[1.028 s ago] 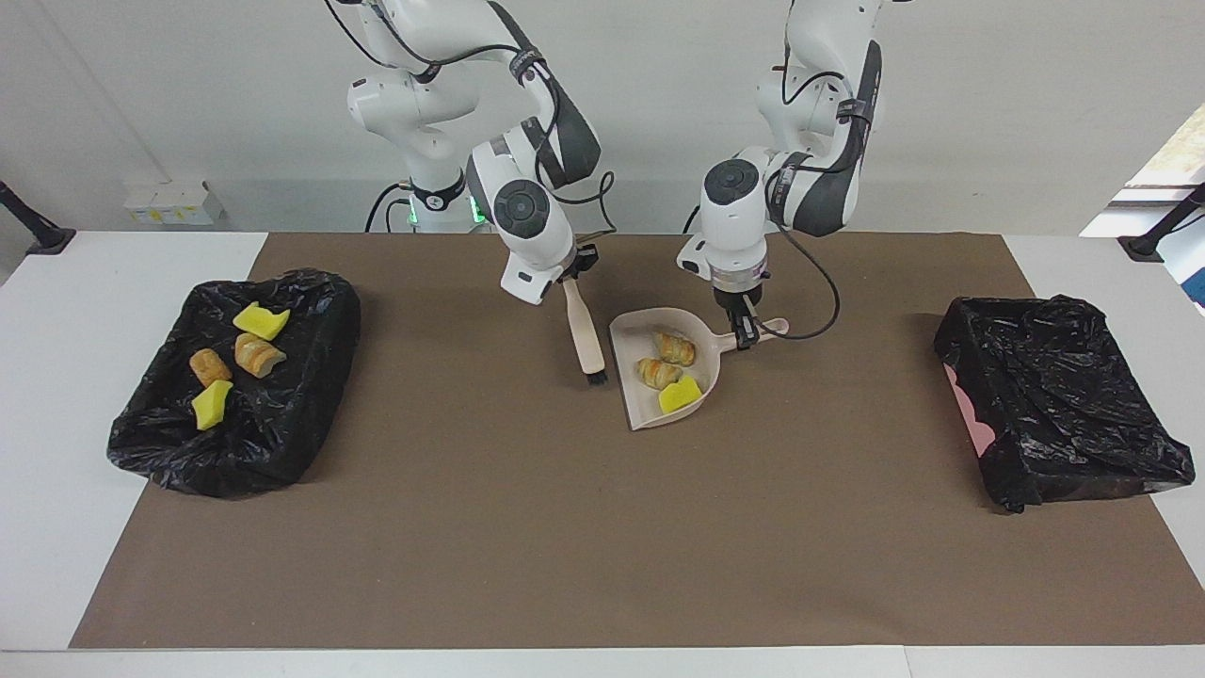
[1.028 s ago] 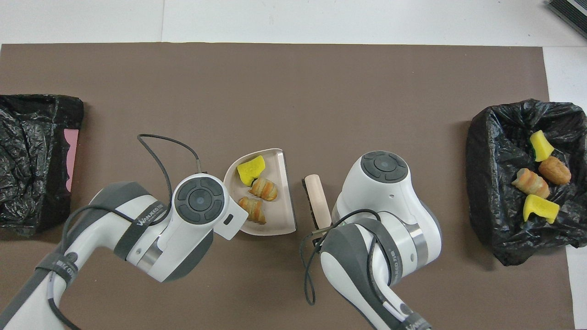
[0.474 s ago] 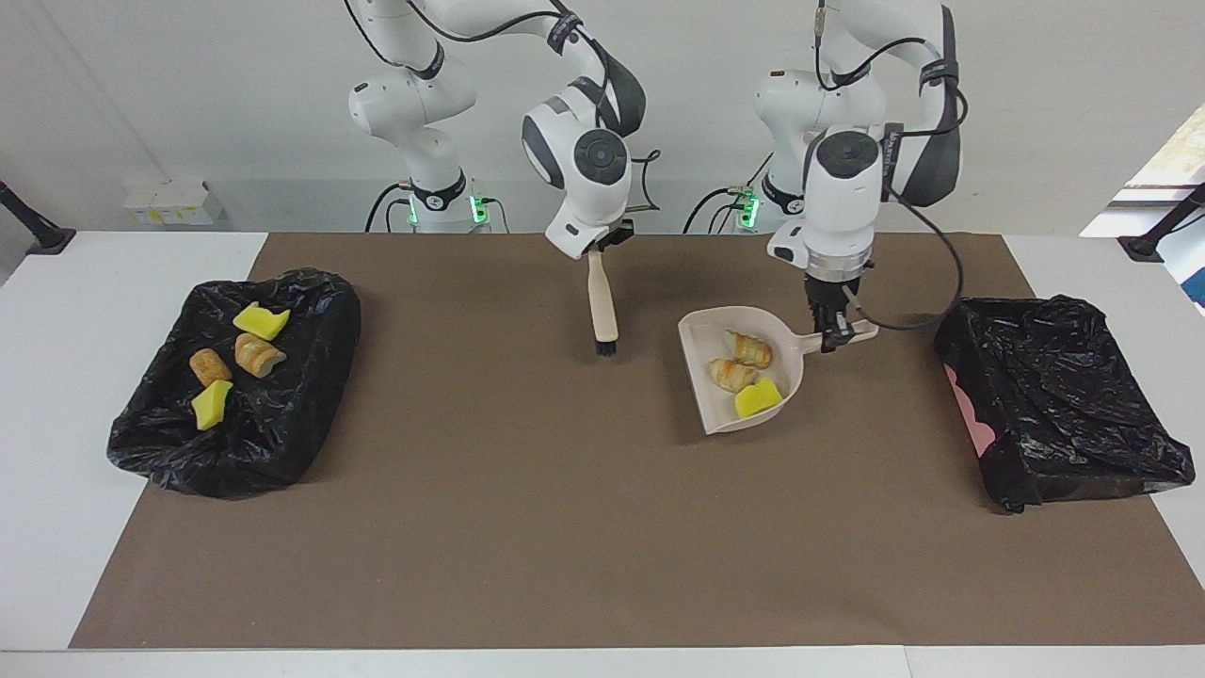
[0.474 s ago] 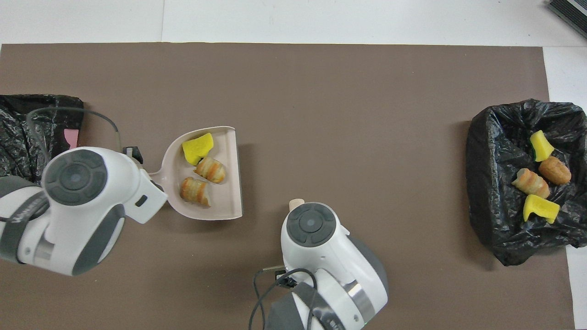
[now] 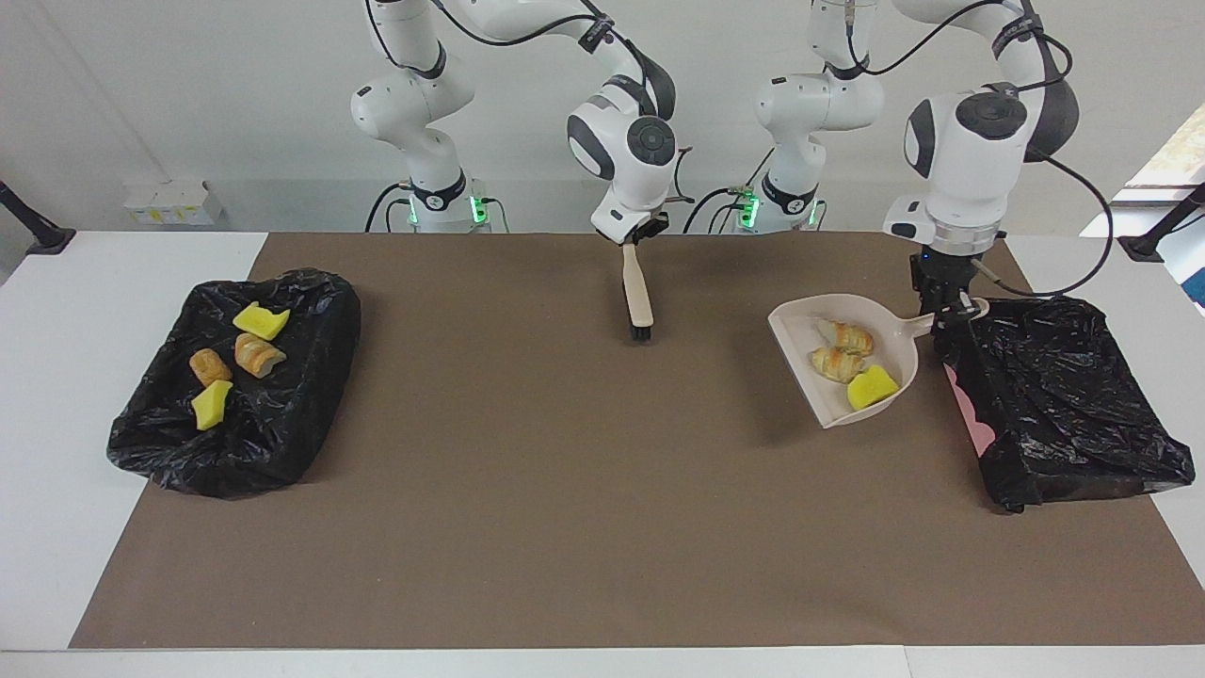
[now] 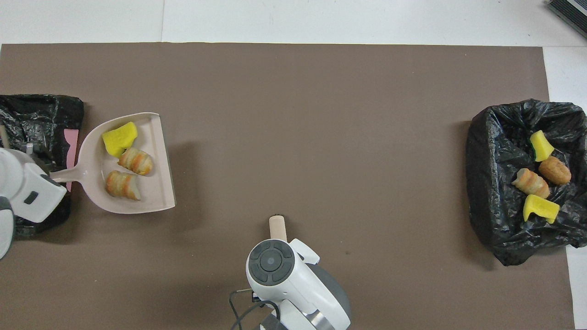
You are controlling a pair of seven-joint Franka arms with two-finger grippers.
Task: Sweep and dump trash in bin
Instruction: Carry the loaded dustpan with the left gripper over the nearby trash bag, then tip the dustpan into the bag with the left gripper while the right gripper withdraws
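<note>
Because the load must go into the black-lined bin (image 5: 1064,395) at the left arm's end of the table, your left gripper (image 5: 944,315) grips the beige dustpan (image 5: 828,391) by its handle, raised just beside that bin. The trash (image 5: 852,363) (two flaky bread rolls, one yellow sponge chunk) rests in its smooth plastic scoop. Your right gripper (image 5: 633,240) clamps the wooden brush (image 5: 638,297), bristles down, waiting over the mat's robot-side edge.

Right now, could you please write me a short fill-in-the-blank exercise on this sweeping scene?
1. The dustpan carries ___ pieces of trash.
2. The left gripper is shut on the dustpan's ___.
3. The right gripper holds the ___ with its bristles pointing down.
4. The bin at the right arm's end holds ___ pieces.

Missing words: three; handle; brush; four
</note>
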